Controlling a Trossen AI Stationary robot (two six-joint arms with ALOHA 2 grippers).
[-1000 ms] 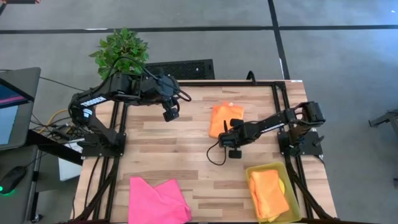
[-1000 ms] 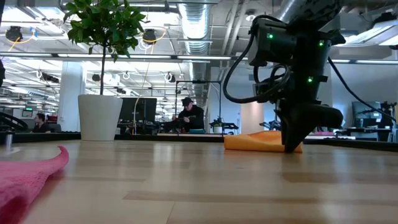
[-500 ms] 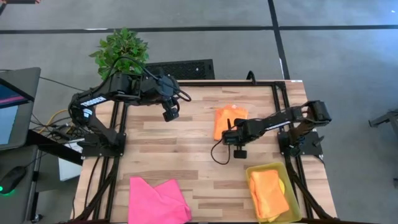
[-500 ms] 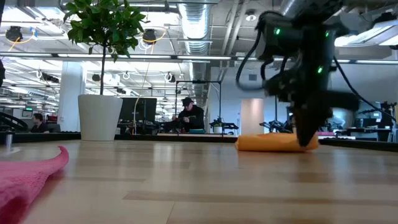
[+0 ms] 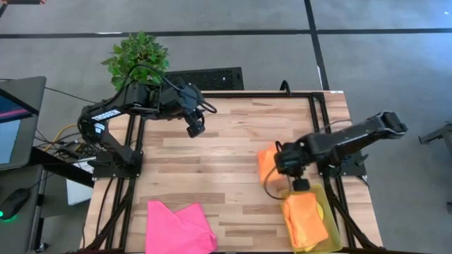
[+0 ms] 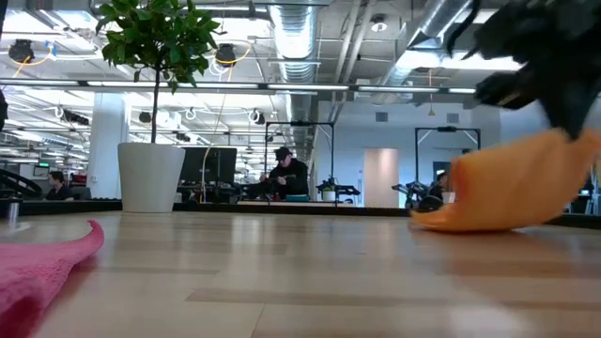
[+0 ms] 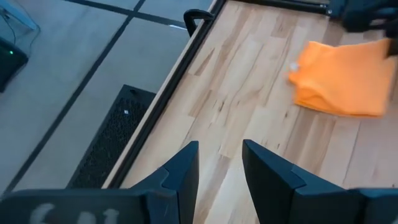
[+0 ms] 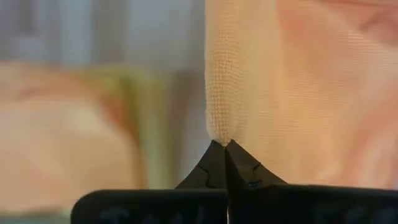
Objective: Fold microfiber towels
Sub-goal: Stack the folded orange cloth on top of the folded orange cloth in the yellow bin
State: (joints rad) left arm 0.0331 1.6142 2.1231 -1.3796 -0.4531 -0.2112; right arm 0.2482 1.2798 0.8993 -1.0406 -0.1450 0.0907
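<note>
My right gripper (image 5: 281, 166) is shut on a folded orange towel (image 5: 268, 163) at the table's right, just beyond the yellow bin (image 5: 332, 224). In the low view this towel (image 6: 512, 192) hangs slanting below the gripper. A second orange towel (image 5: 305, 219) lies folded in the bin. A pink towel (image 5: 180, 227) lies crumpled at the near edge, left of centre. My left gripper (image 5: 193, 130) hovers open above the far left of the table, holding nothing. My right gripper pinches a folded edge of the orange towel (image 8: 217, 132) between its two fingertips (image 8: 239, 163), coming from above and pointing steeply down. The towel hangs slack and slanting below the fingers. Whether its lower end (image 6: 434, 223) touches the table I cannot tell.
A potted plant (image 5: 138, 58) stands beyond the table's far left corner. Black frame rails (image 5: 314, 127) run along the table's sides. Bare wood lies across the middle of the table (image 5: 212, 169).
My right gripper has risen and gone toward the table's near right, toward the bin, tipping steeper down. The orange towel has come with it, off its flat spot at the far right, and now hangs slanting. My left arm has kept still.
</note>
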